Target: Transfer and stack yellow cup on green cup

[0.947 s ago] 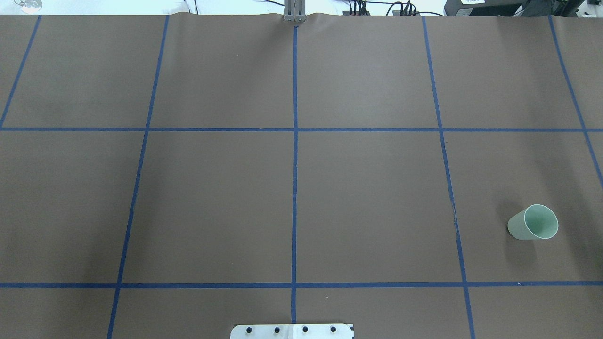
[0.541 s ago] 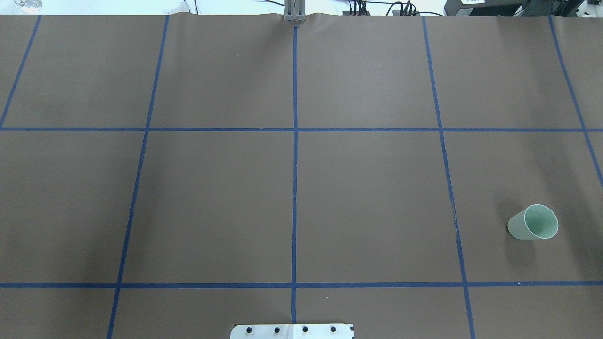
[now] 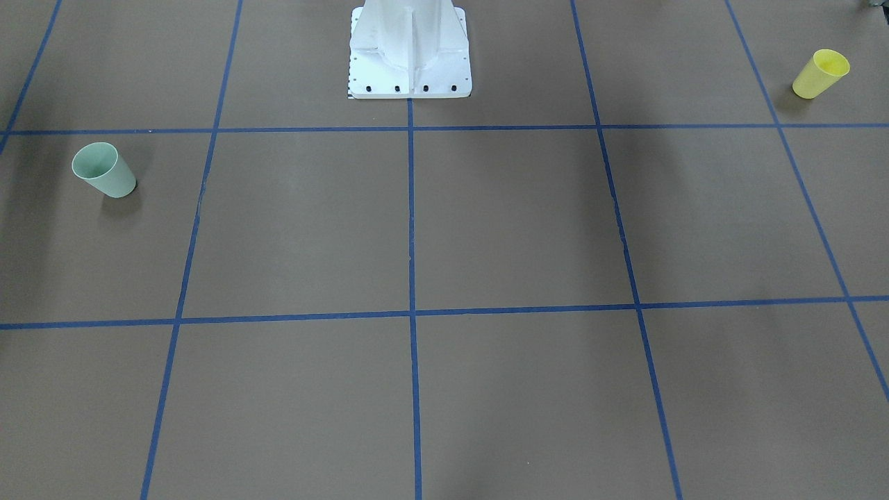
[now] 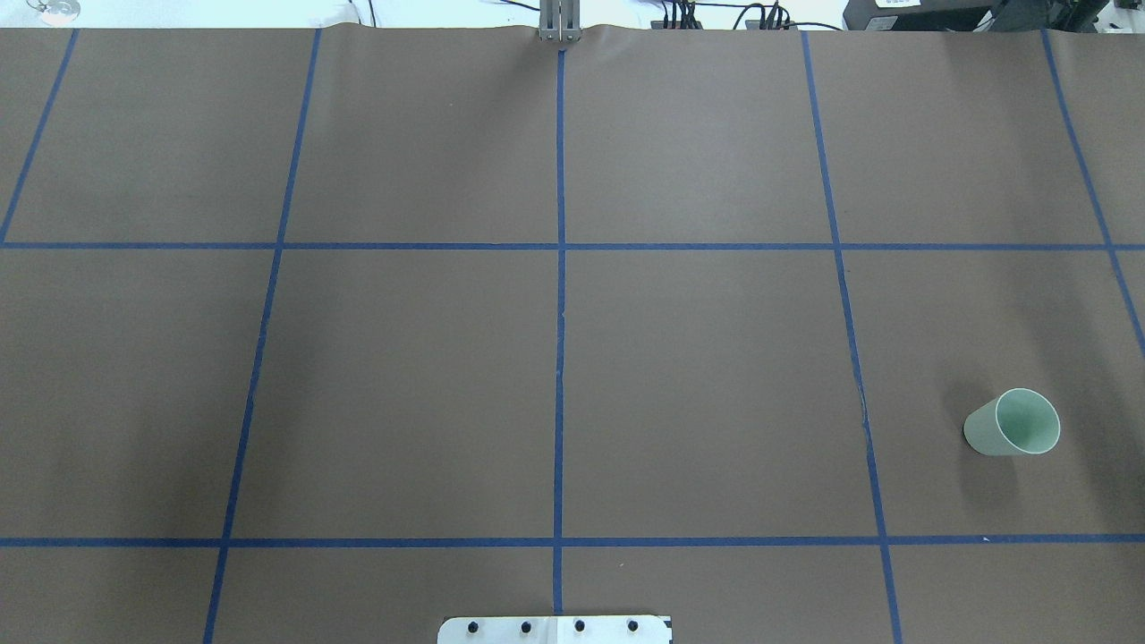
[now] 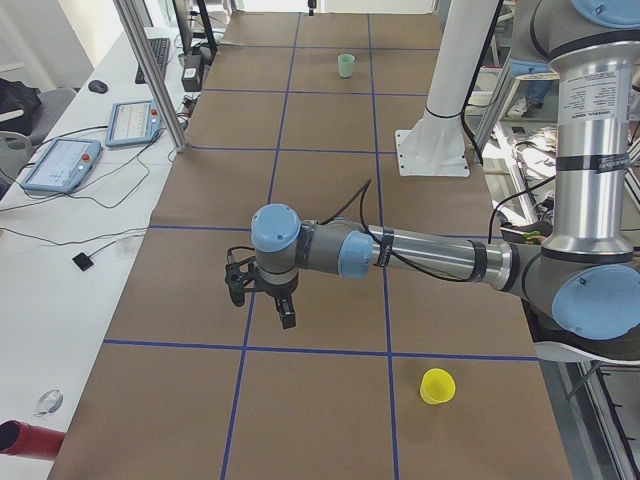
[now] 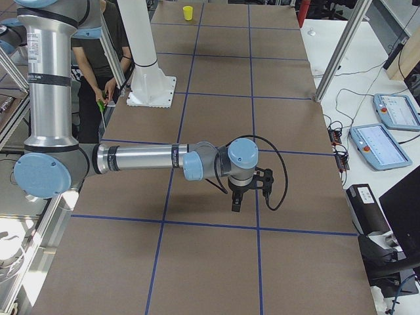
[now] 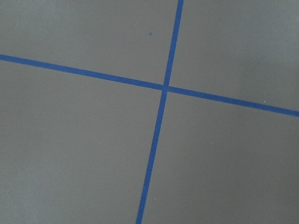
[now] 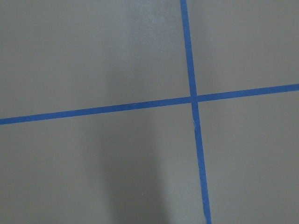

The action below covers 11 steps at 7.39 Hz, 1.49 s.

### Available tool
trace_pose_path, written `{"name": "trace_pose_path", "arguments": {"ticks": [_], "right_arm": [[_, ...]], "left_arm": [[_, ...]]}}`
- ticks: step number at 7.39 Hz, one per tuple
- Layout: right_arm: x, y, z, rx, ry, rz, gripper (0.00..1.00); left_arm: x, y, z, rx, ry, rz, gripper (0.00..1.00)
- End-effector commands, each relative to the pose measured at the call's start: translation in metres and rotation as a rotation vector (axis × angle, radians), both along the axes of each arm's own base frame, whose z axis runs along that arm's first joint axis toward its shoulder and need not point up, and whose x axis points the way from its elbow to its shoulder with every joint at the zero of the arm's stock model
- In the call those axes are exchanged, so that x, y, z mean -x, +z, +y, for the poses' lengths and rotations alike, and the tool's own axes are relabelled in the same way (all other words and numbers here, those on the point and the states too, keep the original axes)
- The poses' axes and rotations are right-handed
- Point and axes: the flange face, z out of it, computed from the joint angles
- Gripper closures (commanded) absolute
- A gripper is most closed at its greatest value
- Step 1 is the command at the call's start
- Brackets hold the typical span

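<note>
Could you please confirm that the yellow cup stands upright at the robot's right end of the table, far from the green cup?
Not quite: the yellow cup stands upright at the robot's left end of the table, not its right, far from the green cup. The exterior left view shows it closest to that camera.

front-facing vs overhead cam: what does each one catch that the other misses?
Front-facing only: the yellow cup, standing mouth up near that view's top right, on the robot's left side. Overhead only: the table's far edge, with cables and a metal bracket beyond it. Both: the green cup, mouth up on the robot's right side, the white base plate and the blue tape grid.
</note>
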Motion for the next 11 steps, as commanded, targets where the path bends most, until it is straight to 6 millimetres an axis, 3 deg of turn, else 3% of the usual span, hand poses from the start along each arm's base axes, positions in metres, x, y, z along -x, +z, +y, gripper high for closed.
{"name": "trace_pose_path", "arguments": {"ticks": [1, 3, 4, 5, 6, 8, 10, 11], "right_arm": [[0.003, 0.001, 0.000, 0.005, -0.004, -0.002, 0.00], [0.005, -0.001, 0.001, 0.012, -0.010, -0.042, 0.00], [0.007, 0.000, 0.002, 0.013, -0.017, -0.050, 0.00], [0.020, -0.005, -0.001, -0.027, -0.044, -0.051, 0.00], [0.027, -0.002, -0.002, -0.047, -0.054, -0.053, 0.00], [0.032, 0.007, -0.004, -0.065, -0.066, -0.052, 0.00], [0.045, 0.025, -0.010, -0.147, -0.088, -0.055, 0.00], [0.051, 0.026, -0.010, -0.143, -0.100, -0.061, 0.00]], "left_arm": [[-0.062, -0.009, -0.008, 0.134, -0.156, -0.039, 0.00], [-0.120, -0.003, -0.006, 0.246, -0.306, -0.167, 0.00], [-0.157, -0.010, -0.001, 0.324, -0.445, -0.215, 0.00], [-0.196, -0.005, 0.011, 0.387, -0.561, -0.275, 0.00], [-0.217, 0.012, 0.029, 0.430, -0.631, -0.399, 0.00], [-0.242, 0.034, 0.068, 0.531, -0.784, -0.618, 0.00], [-0.254, 0.028, 0.111, 0.645, -0.923, -0.859, 0.00], [-0.252, 0.042, 0.136, 0.681, -0.996, -0.981, 0.00]]}}
